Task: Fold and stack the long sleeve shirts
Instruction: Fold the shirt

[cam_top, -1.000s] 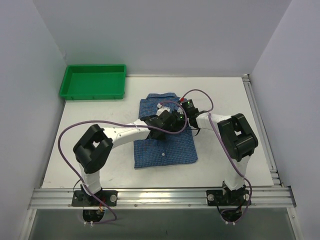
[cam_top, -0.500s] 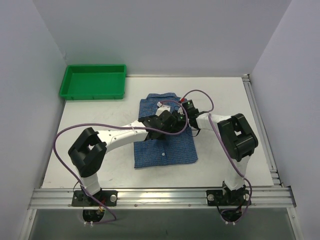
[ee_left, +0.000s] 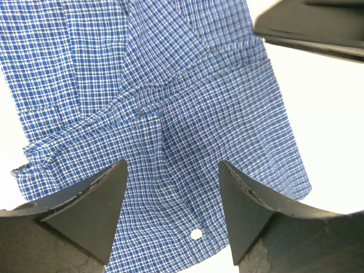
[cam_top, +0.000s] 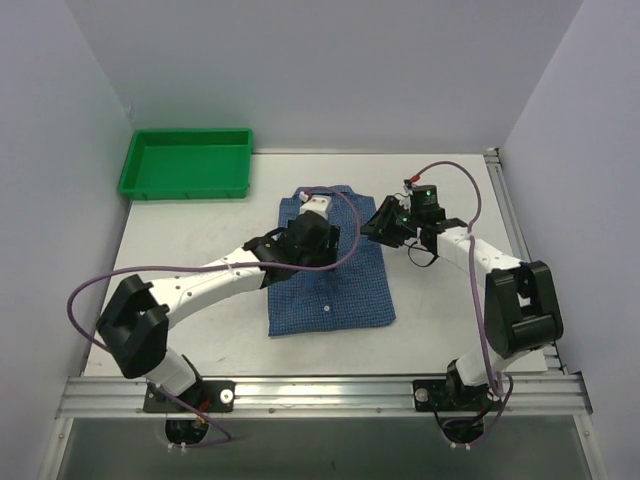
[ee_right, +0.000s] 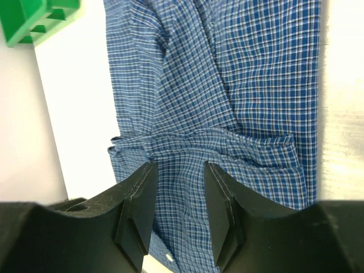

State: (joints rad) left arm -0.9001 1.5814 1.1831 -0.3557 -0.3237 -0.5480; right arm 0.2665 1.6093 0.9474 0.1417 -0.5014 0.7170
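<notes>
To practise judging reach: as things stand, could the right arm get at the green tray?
Probably not. The green tray sits in the far left corner, the right pincer hovers at the right edge of the shirt, and the left arm lies across the shirt between them.

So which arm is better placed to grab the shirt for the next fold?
Probably left. The left gripper hangs over the far half of the blue checked shirt, jaws wide open. The right gripper sits at its right edge, jaws less open.

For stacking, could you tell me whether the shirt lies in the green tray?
No, the shirt lies on the table, apart from the tray.
</notes>
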